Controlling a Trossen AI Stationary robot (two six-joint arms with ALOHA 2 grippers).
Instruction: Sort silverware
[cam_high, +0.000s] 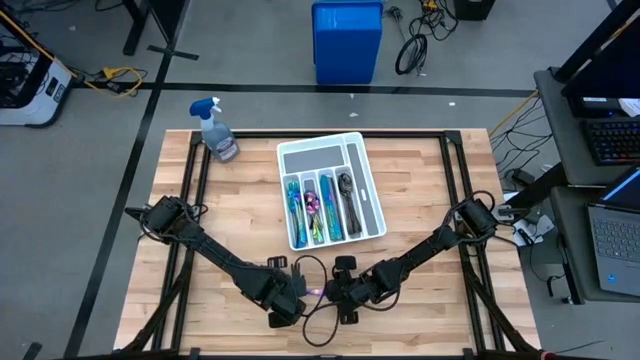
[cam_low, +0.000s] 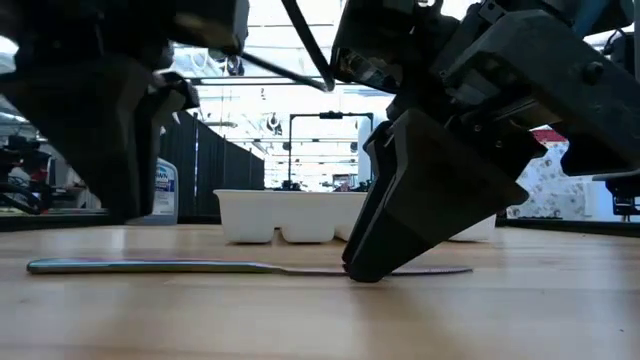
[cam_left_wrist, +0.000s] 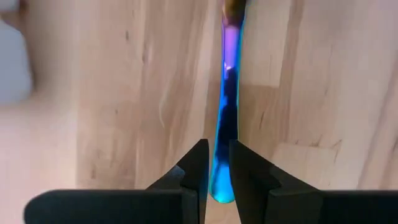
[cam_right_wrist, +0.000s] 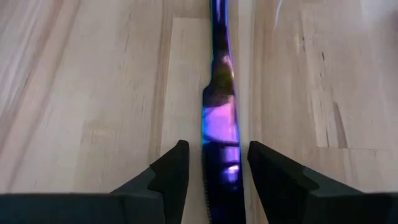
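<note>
the last loose knife (cam_right_wrist: 221, 124) lies flat on the wooden surface (cam_high: 230, 215), near the front edge, and both arms meet over it. the left gripper (cam_left_wrist: 216, 171) has its jaws nearly shut above the blue handle end, with the shiny metal lying below the two dark fingers (cam_left_wrist: 194, 168). the right gripper (cam_right_wrist: 214, 171) is over the blade end. its jaws stand apart with a gap on each side of the purple blade, so they are not holding it.

from above, the knife is almost fully hidden under the two grippers, and only a tiny purple glint shows between them. from the side, the big dark right gripper blocks the middle of the knife, and the left one is a dark blur cut off at the top.

beyond the jaws sits the white tray (cam_high: 372, 190) with the other silverware (cam_high: 322, 207) in its slots. a spray bottle (cam_high: 217, 131) stands well apart, at a far corner.
</note>
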